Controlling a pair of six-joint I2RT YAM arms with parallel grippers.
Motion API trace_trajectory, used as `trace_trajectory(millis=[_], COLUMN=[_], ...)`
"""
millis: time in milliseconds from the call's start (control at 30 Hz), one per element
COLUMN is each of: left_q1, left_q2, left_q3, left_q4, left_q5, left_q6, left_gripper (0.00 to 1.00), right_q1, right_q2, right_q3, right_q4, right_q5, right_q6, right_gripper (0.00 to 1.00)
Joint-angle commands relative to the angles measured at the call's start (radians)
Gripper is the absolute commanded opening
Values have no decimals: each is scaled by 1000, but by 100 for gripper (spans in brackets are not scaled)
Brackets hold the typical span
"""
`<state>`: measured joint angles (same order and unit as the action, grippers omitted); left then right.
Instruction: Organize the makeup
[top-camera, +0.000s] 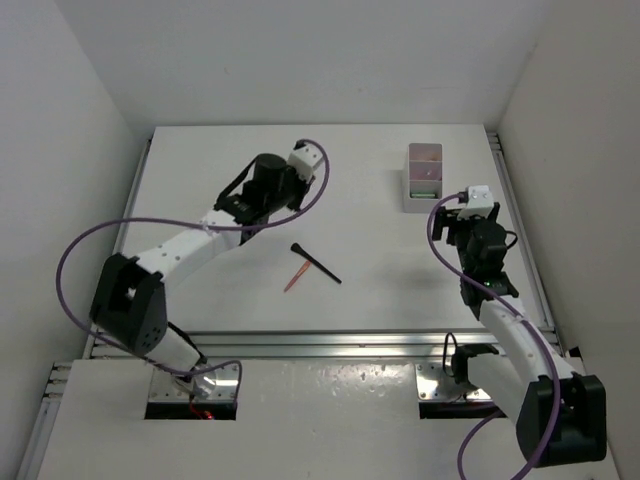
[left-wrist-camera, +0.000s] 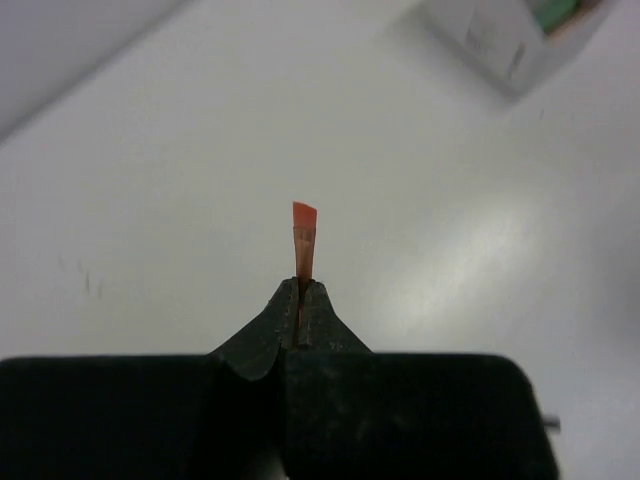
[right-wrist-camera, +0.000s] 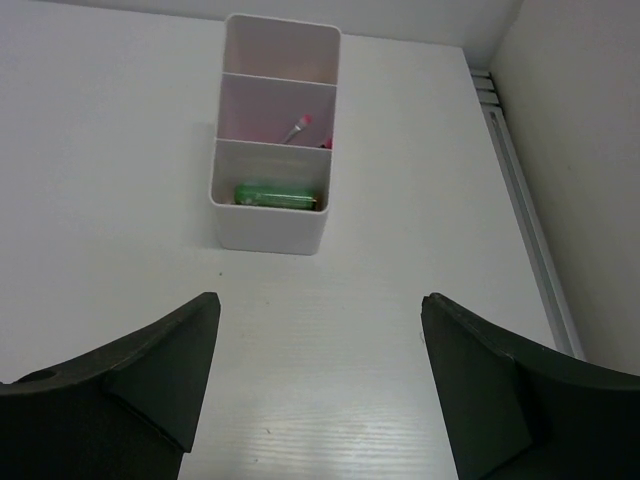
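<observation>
From above, the left arm (top-camera: 190, 245) reaches from its base at the near left edge towards the middle of the tabletop (top-camera: 200, 180), with its wrist bent over the far half. Its fingers cannot be made out from here. A black brush (top-camera: 315, 262) lies slantwise near the centre of the tabletop. A thin orange-red loose pencil (top-camera: 297, 278) lies at its near side, close to it or touching it. The right arm (top-camera: 505, 325) stands folded along the right edge, its wrist just short of the white box (top-camera: 424, 200) by the far right corner.

In the left wrist view, the left gripper (left-wrist-camera: 300, 300) is clamped tight on a slim brush with red-orange bristles (left-wrist-camera: 304, 245). The brush's slanted tip juts out past the fingertips, above the tabletop.

In the right wrist view, the right gripper (right-wrist-camera: 320, 300) is spread wide and holds nothing. It faces the box, whose nearest compartment holds a green tube (right-wrist-camera: 278, 196) lying flat. A small pink-bristled brush (right-wrist-camera: 298, 128) leans in the middle compartment.
</observation>
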<state>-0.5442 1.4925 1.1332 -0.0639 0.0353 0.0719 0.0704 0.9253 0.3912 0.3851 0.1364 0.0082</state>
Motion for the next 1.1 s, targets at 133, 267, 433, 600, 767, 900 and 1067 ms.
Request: trace_trajectory(millis=[133, 267, 433, 600, 767, 900, 1067], left_q1=[-53, -78, -125, -175, -224, -234, -234], left_q2=[409, 613, 939, 1211, 1361, 1422, 1466], left_q3=[434, 548, 788, 1084, 1261, 1321, 1359], left_q4=[651, 906, 1177, 1208, 1174, 1141, 1122], left_q5=[178, 245, 281, 273, 221, 192, 100], left_q6=[-24, -164, -240, -261, -221, -158, -94], left_gripper=[0, 0, 0, 0, 0, 0, 0], right_q1=[-50, -58, -63, -109, -124, -127, -130], right_q2=[-69, -140, -206, -290, -356, -364, -365], right_q3=[-23, -8, 26, 2, -31, -38, -23], right_q4=[-156, -304, -472, -528, -552, -540, -508], right_q5=[12, 6, 15, 51, 95, 104, 114], right_q6=[161, 144, 30, -79, -97, -83, -100], right_gripper=[81, 81, 81, 81, 81, 81, 81])
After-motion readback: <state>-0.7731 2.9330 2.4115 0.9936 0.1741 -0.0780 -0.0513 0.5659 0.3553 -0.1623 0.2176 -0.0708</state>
